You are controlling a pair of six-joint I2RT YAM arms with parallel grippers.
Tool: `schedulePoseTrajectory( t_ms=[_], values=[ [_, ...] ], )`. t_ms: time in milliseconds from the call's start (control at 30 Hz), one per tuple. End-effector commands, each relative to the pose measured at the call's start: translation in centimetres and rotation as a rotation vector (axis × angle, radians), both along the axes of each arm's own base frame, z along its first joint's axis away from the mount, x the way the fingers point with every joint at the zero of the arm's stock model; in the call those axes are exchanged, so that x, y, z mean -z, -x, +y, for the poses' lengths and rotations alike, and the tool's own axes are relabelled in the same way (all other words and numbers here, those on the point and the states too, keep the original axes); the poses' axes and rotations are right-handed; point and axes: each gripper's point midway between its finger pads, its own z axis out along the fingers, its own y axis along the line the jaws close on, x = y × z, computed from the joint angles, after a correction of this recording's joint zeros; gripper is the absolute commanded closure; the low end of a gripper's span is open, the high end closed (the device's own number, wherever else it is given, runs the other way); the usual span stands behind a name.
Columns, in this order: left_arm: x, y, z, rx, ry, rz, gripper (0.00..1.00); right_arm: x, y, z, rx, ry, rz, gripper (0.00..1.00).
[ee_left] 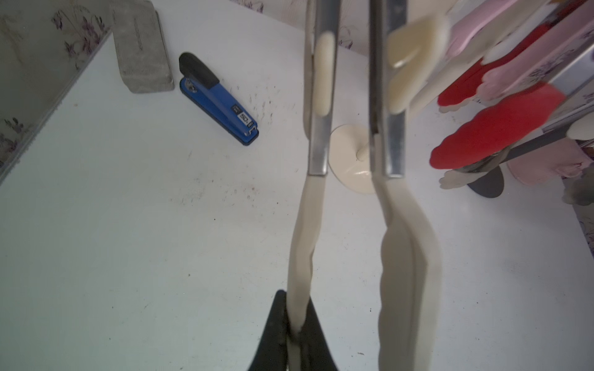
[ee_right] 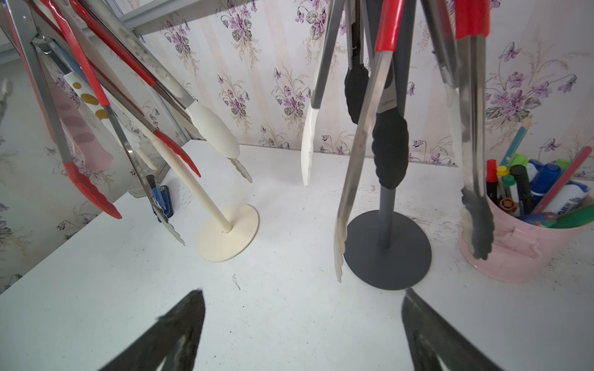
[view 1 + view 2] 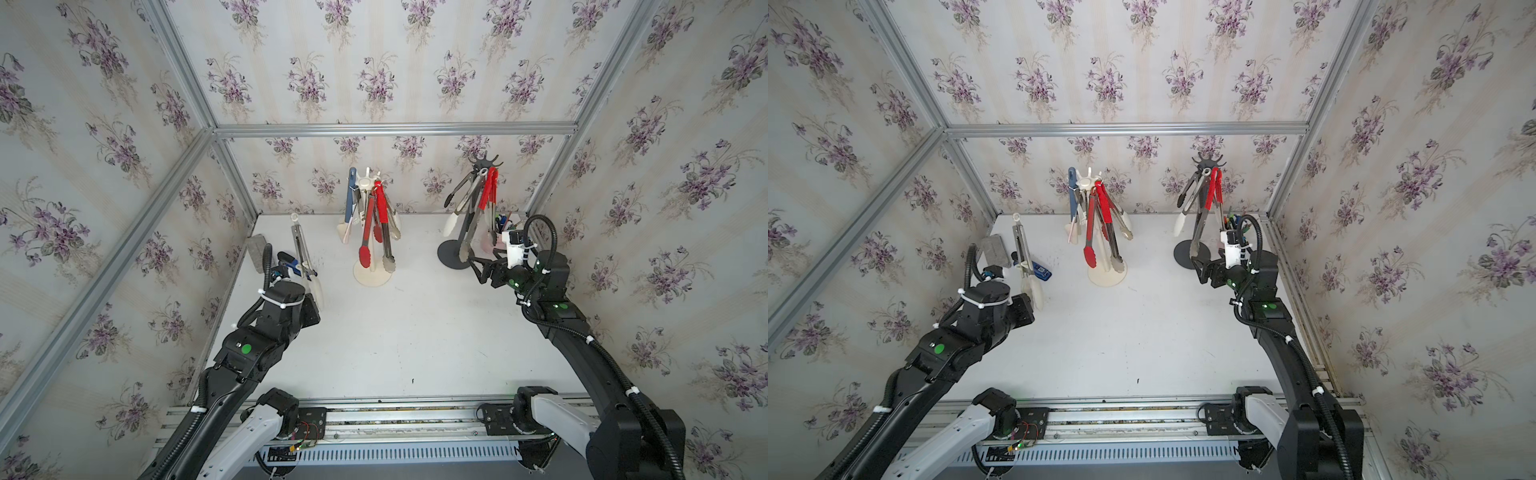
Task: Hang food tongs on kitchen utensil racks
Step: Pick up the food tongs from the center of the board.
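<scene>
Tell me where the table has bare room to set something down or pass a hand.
Widest bare patch: the table's near half, between the left arm and right arm, in front of the cream rack and dark rack. A narrower gap between those racks' bases. Crowded: far left, with grey block, stapler and white-tipped tongs; far right, around the pen cup.

You will find little to read here: the blue stapler [image 1: 218, 99] carries a small white label whose dark characters are too blurred to make out. In the right wrist view a short grey brand word runs along the steel arm of the black-tipped tongs [image 2: 387, 128]. A white marker [image 2: 569, 199] in the pink cup [image 2: 514, 257] bears blue print, and neither of these is legible.
</scene>
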Motion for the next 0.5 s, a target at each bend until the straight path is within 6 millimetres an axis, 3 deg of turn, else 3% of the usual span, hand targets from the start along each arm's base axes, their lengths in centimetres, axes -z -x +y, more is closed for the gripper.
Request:
schedulePoseTrajectory(
  t_ms=[0,200,467],
  values=[
    [-3.4,-0.6,-0.1,0.057,-0.062,-0.113,1.0,-1.0,-0.2,0.4,-0.021,-0.014,-0.031,0.06],
    [-7.9,-0.7,-1.6,0.166,-0.034,-0.28,1.0,-1.2,-0.2,0.6,-0.029,-0.015,-0.035,0.06],
    [-13.3,0.7,-2.8,0.266,0.01,-0.542,1.0,-1.3,0.0,0.7,-0.038,-0.012,-0.039,0.06]
  ],
)
